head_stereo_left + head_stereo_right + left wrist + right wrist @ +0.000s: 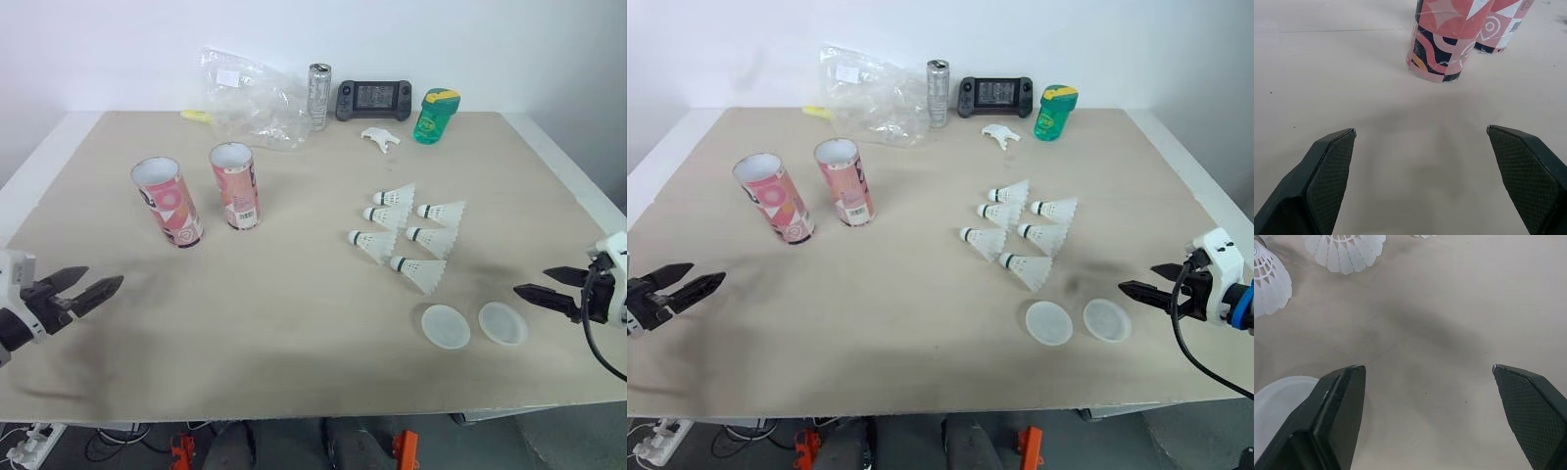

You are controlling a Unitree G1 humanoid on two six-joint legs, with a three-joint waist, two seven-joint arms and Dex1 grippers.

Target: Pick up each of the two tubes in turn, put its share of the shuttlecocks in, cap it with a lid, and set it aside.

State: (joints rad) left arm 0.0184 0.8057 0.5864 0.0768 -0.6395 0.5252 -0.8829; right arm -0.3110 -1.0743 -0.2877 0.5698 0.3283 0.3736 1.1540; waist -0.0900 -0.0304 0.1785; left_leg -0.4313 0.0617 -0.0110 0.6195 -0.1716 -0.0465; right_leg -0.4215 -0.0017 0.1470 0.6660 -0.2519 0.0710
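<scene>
The left gripper (104, 276) is hovering low over the near left part of the table (294, 333). Its claw is released: the two black fingers are spreading wide and are grasping nothing. The right gripper (531, 280) is hanging at the near right edge, also released and empty.

The two tubes are standing upright with open mouths on the left half of the table, well apart from the left gripper. The outer tube (167, 201) is standing nearer to the left edge, and the inner tube (235, 186) is standing just beside it, apart from it and a little farther back. In the left wrist view, bare table is lying between the fingers and the tubes.

Six shuttlecocks (424, 273) are lying on their sides in a loose cluster on the right half, their cork heads pointing left. The first lid (445, 325) and the second lid (503, 323) are lying flat side by side in front of them; the second one is lying near the right gripper.

Along the far edge a crumpled plastic bag (250, 98), a silver can (319, 96), a dark handheld console (373, 99), a green bottle (435, 116) and a small white object (380, 138) are resting, all well behind the working area.
</scene>
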